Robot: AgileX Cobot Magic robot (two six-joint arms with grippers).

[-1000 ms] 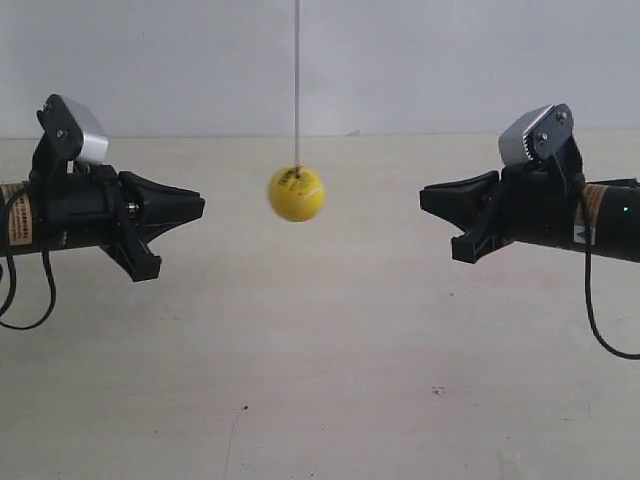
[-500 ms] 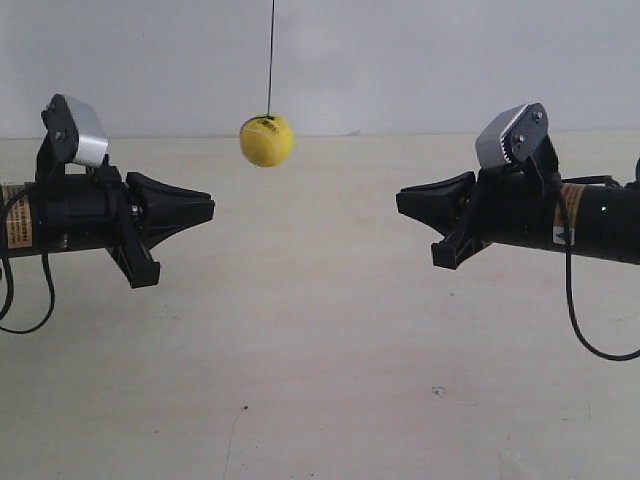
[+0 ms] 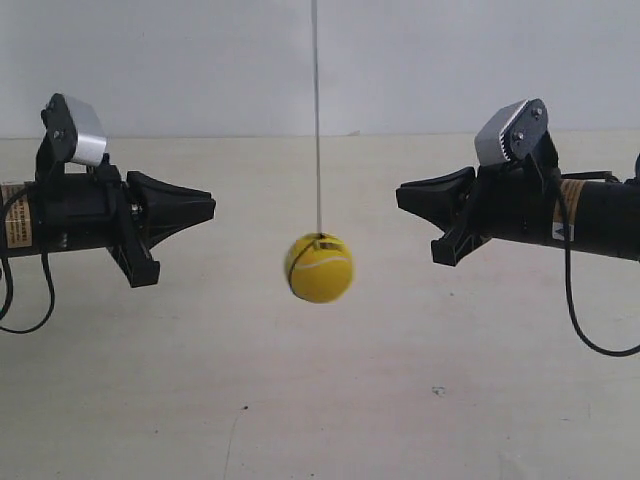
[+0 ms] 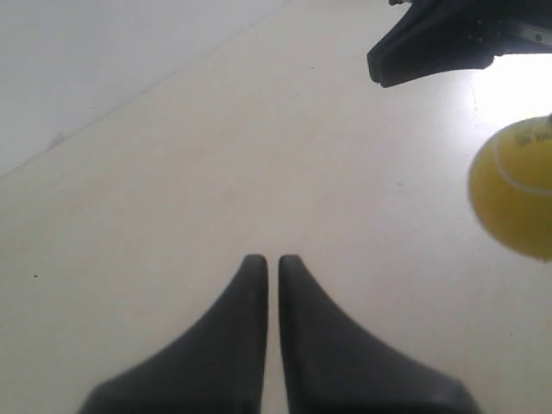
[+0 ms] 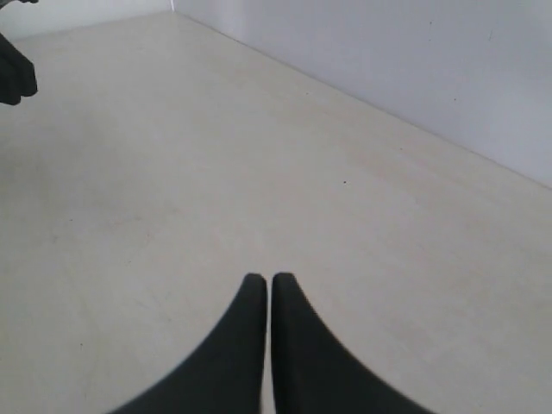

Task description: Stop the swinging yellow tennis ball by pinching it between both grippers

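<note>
The yellow tennis ball (image 3: 320, 268) hangs on its thin string (image 3: 317, 120) between the two arms, below the level of both tips and touching neither. My left gripper (image 3: 210, 208), at the exterior view's left, points right and is shut on nothing. My right gripper (image 3: 400, 195) points left from the other side, also shut and empty. In the left wrist view the ball (image 4: 515, 200) is off to one side of my shut left gripper (image 4: 266, 259), with the right gripper's black jaws (image 4: 431, 43) beyond. The right wrist view shows my right gripper (image 5: 263, 278) but not the ball.
A pale tabletop (image 3: 330, 400) lies under everything and a white wall (image 3: 200, 60) stands behind. Black cables loop down from each arm (image 3: 590, 320). The left arm's tip shows at the edge of the right wrist view (image 5: 13, 73).
The ball has swung from high near the wall line down and to the right, and now looks larger. The right arm came inward a second ago, then held; the left arm barely moved.
</note>
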